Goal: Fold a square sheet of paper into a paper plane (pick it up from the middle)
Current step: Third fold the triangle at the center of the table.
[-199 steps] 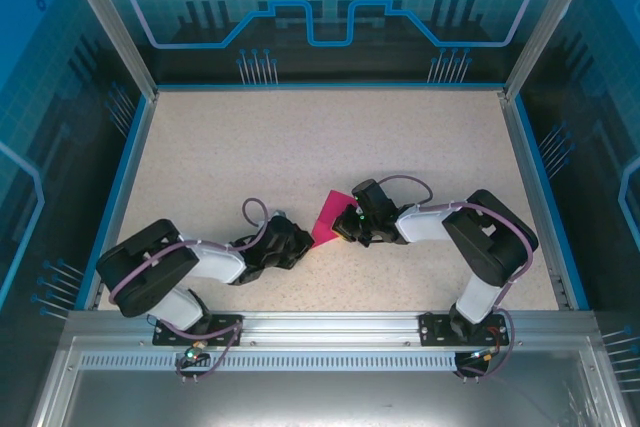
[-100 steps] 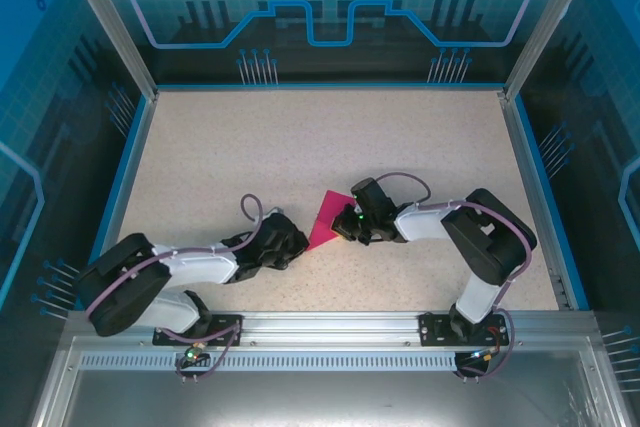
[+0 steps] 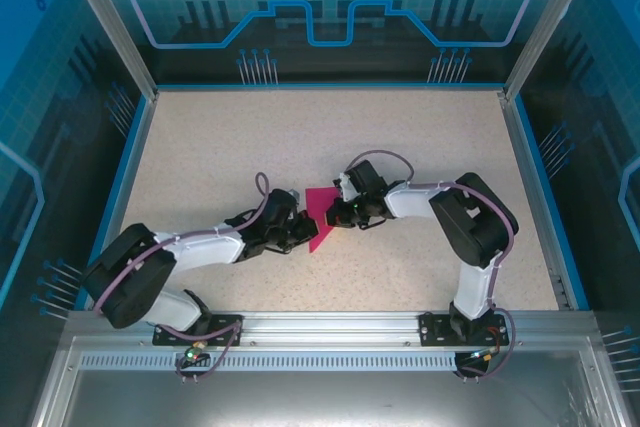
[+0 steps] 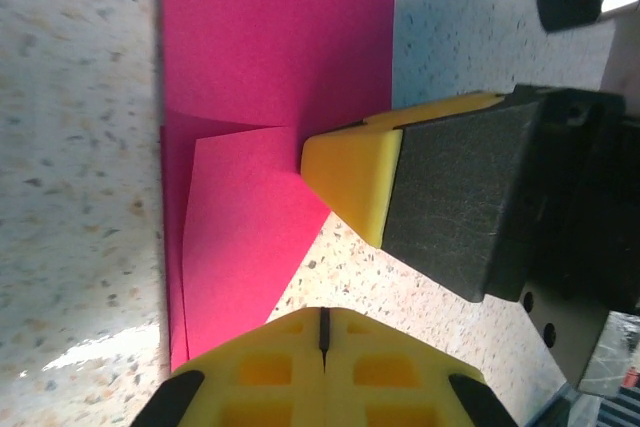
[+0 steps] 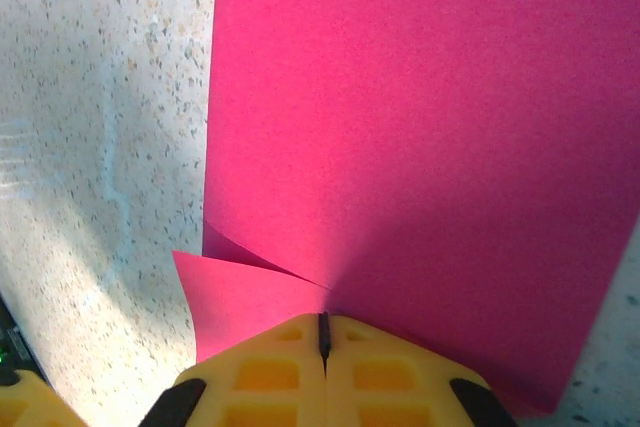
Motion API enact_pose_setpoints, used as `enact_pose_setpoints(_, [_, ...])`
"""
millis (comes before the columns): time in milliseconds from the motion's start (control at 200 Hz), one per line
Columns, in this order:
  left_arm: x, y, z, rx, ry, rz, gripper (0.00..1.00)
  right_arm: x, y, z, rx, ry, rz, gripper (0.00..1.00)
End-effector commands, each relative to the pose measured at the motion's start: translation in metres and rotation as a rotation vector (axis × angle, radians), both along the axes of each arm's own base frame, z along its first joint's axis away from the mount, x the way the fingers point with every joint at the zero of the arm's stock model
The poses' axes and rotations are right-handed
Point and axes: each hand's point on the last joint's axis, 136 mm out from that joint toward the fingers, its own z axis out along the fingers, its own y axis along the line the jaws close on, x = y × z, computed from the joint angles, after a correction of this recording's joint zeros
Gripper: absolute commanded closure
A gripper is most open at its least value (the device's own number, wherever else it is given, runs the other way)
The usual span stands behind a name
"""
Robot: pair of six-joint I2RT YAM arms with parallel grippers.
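Square sheet of paper (image 3: pixel 320 217), corner folded, is pressed under closed right gripper (image 5: pixel 322 335), likely for creasing.

A: Qty check. Paper?
B: 1 square sheet of paper (image 3: pixel 320 225), w/ 1 folded flap (image 4: pixel 240 247).
A: Arms?
B: 2: left arm (image 3: pixel 190 252), right arm (image 3: pixel 470 222).
A: Grippers?
B: 2: left gripper (image 3: pixel 302 235), right gripper (image 3: pixel 334 216). 2 yellow fingers (image 5: pixel 260 377) ea., so 4 tot.
A: Tables?
B: 1 table (image 3: pixel 300 137), speckled.
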Motion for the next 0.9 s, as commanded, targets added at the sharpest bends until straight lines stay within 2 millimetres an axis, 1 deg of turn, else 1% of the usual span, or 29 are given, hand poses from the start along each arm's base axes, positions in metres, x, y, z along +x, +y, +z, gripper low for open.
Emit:
enact_pose_setpoints(0, [-0.005, -0.004, -0.008, 0.020, 0.050, -0.056, 1.00, -0.016, -0.029, -0.017, -0.086, 0.062, 0.013, 0.97])
enact_pose_setpoints(115, [-0.005, 0.000, -0.024, 0.066, 0.104, -0.043, 1.00, -0.012, -0.025, -0.004, -0.042, 0.046, 0.008, 0.97])
enact_pose_setpoints(210, [-0.006, 0.004, -0.033, 0.094, 0.126, -0.032, 1.00, -0.011, -0.022, 0.007, -0.015, 0.028, 0.007, 0.97])
enact_pose_setpoints(350, [-0.008, 0.003, -0.040, 0.104, 0.145, -0.044, 1.00, -0.009, -0.012, 0.027, 0.058, -0.020, 0.023, 0.96])
enact_pose_setpoints(410, [-0.008, 0.003, -0.040, 0.106, 0.147, -0.047, 1.00, -0.011, -0.008, 0.031, 0.066, -0.031, 0.033, 0.96])
enact_pose_setpoints(520, [-0.007, 0.003, -0.039, 0.115, 0.145, -0.054, 1.00, -0.017, -0.002, 0.029, 0.065, -0.025, 0.047, 0.96])
enact_pose_setpoints(625, [-0.007, 0.005, -0.037, 0.125, 0.142, -0.053, 1.00, -0.024, 0.000, 0.014, 0.037, 0.014, 0.050, 0.96])
enact_pose_setpoints(675, [-0.007, 0.005, -0.035, 0.124, 0.138, -0.055, 1.00, -0.024, 0.001, 0.009, 0.029, 0.025, 0.050, 0.97])
enact_pose_setpoints(750, [-0.006, 0.003, -0.030, 0.113, 0.125, -0.062, 1.00, -0.026, 0.003, 0.002, 0.018, 0.045, 0.048, 0.97])
enact_pose_setpoints(895, [-0.003, -0.004, -0.009, 0.054, 0.068, -0.084, 1.00, -0.026, 0.000, -0.008, -0.006, 0.064, 0.031, 0.98])
